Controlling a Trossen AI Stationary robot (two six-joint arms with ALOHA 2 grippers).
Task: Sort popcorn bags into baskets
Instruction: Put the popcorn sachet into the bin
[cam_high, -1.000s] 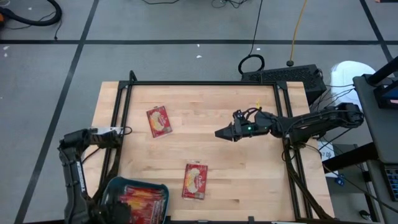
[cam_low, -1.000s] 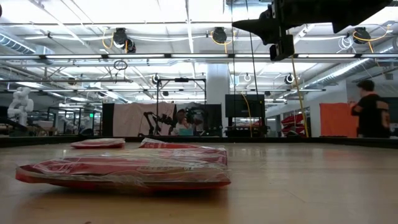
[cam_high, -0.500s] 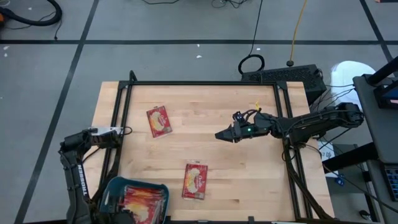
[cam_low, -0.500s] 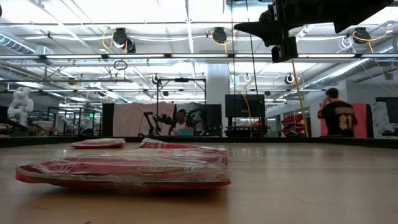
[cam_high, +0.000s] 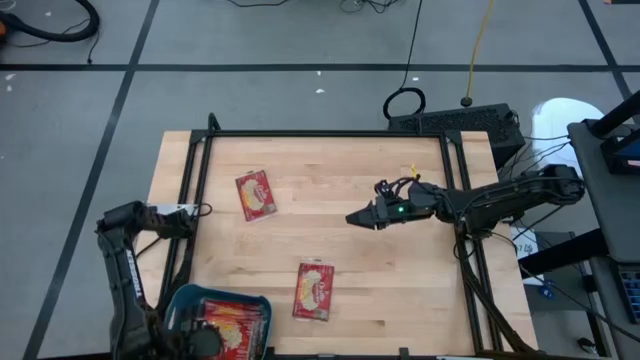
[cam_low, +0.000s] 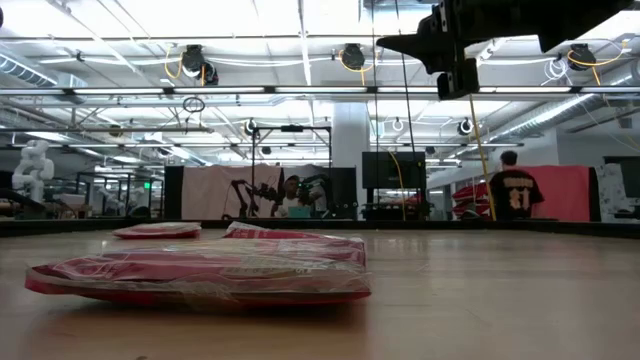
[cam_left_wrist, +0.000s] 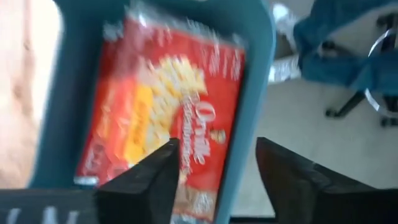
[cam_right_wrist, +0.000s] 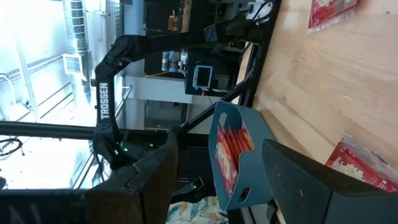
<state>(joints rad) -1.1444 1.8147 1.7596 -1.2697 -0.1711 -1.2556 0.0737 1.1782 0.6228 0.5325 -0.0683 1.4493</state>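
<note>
Item 1, teal basket (cam_high: 180, 305): sits at the near left corner of the tabletop (cam_high: 400, 280), partly over its edge. It already holds red popcorn bags (cam_high: 228, 322); in the left wrist view the top bag (cam_left_wrist: 168, 112) lies flat inside the teal wall.

Item 2, left gripper (cam_left_wrist: 214, 180): directly above the basket, pointing down into it. Its jaws are spread and empty, with the basket rim and the top bag showing in the gap between them; they touch nothing you can see.

Item 3, right gripper (cam_high: 358, 215): hangs over the middle of the tabletop, well above the wood, as the low view confirms. Its jaws stand released, holding nothing.

Item 4, loose bags, two in number: the far bag (cam_high: 256, 194) lies toward the left rear of the tabletop; the near bag (cam_high: 314, 291) lies close to the front edge, just right of the basket.

Handling note: the step in hand looks like clearing the left gripper from the basket and going for a loose bag. You should lift straight up first so the jaws miss the rim. The near bag seems the shorter trip. These packets lie flat and look slippery, so come down squarely and pinch across a short edge.
</note>
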